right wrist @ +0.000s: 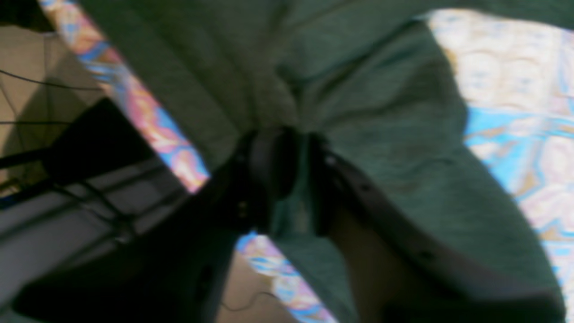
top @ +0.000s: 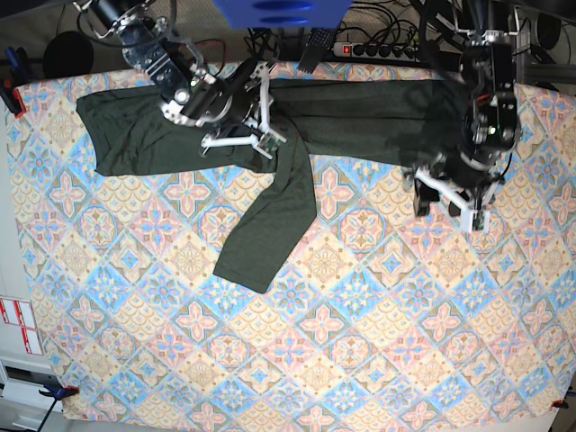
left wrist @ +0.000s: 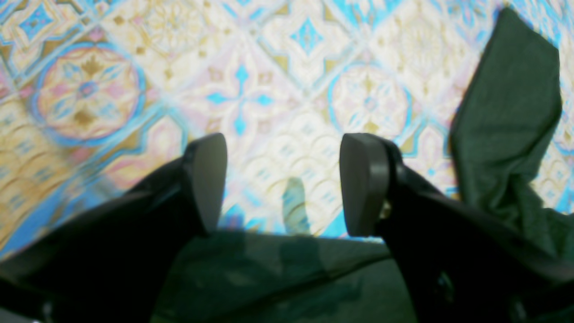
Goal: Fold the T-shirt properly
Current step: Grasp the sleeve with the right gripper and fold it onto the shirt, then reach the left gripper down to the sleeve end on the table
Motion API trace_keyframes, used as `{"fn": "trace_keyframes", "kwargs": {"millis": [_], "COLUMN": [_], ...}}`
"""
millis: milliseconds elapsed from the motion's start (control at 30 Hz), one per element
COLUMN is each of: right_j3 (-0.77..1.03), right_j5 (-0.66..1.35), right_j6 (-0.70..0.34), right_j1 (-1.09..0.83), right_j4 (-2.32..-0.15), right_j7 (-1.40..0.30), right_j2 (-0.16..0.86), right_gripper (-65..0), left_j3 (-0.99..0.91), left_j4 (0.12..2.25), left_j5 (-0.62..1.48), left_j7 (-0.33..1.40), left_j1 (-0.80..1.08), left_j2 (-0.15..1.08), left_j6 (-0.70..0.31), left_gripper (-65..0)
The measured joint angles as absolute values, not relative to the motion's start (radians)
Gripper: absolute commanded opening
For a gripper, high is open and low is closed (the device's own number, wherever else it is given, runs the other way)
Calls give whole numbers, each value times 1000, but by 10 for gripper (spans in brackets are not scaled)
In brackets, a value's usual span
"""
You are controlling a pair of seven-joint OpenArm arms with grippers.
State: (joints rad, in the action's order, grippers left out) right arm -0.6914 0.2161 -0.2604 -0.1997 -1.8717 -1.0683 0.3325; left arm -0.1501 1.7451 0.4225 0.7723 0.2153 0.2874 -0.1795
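No readable text, numbers or brand marks in any view. Base view: white stickers with red marks sit at the left edge beside the worktop, too small to read. The worktop's cover carries a tile pattern only, no lettering. T-shirt shows no print or label. Both wrist views are blurred, with nothing legible on fabric or on pincer parts.
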Motion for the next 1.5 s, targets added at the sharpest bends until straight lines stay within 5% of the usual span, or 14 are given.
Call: {"fn": "trace_keyframes", "kwargs": {"millis": [100,600,1367,1433,1500], "right_j3": [-692,-461,-299,-299,-299], "right_j5": [213,221,224,224,224], "right_j6": [-260,-265,-265,-266,-265], "right_j1": [-205,-208,-209,-211,-210], "right_j4": [-1872,-1885,-1911,-1911,-1911], "right_j7": [-1084,-1085,-1085,-1086,-1085], "right_j2": [332,327,327,327,327], "right_gripper": [-413,-440,-440,-440,-440], "left_j3": [-133,107,289,311,339], "left_j4": [1718,1235,651,649,649], "left_j5": [426,418,432,445,440], "left_j7": [816,855,591,584,579], "left_j1": [143,-257,-490,-490,-493], "left_j2": [256,102,-73,-76,-88], "left_j6": [-185,-181,-200,-200,-198], "left_gripper": [-252,-255,-259,-290,-387]}}
